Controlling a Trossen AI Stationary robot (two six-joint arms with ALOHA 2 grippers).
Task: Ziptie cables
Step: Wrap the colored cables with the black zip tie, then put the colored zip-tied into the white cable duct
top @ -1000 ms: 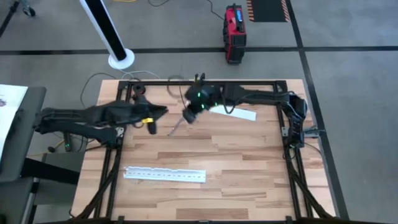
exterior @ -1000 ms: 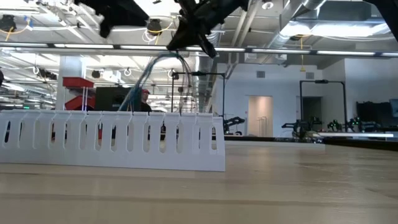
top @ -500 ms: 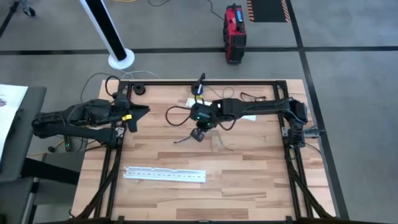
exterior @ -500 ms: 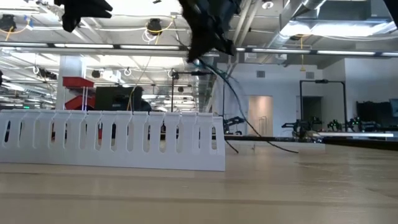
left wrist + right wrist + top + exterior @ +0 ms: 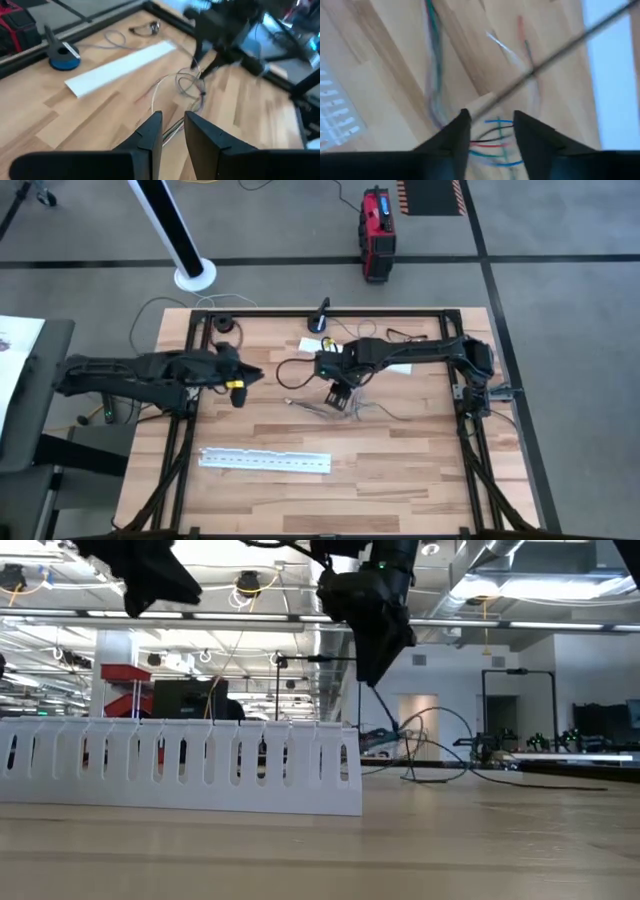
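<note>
The cables (image 5: 350, 410) are thin grey and coloured wires sprawled on the wooden table's middle; the left wrist view shows them as a loose loop (image 5: 187, 87). My right gripper (image 5: 337, 398) points down over their left part, its fingers apart. In the low view it hangs above the table (image 5: 377, 675). My left gripper (image 5: 238, 390) hovers left of the cables, its fingers (image 5: 173, 125) a narrow gap apart with nothing between them. My right gripper comes from above, pointing down. Several coloured wires (image 5: 492, 131) cross the gap between its two fingers near their free ends. One wire (image 5: 392, 720) hangs from the fingertips down to the table. The rest of the bunch lies slack on the wood to the right.
A long white perforated strip (image 5: 265, 462) lies near the front edge and stands across the low view (image 5: 180, 765). A second white strip (image 5: 395, 365) lies under the right arm. A round blue-black device (image 5: 318, 325) with a pale cord (image 5: 117, 37) sits at the far edge.
My right gripper has come down and toward the near edge with the cables. They hung clear below it before and now lie spread on the table to its right. My left gripper drew back toward the far left, then returned toward the table's middle.
</note>
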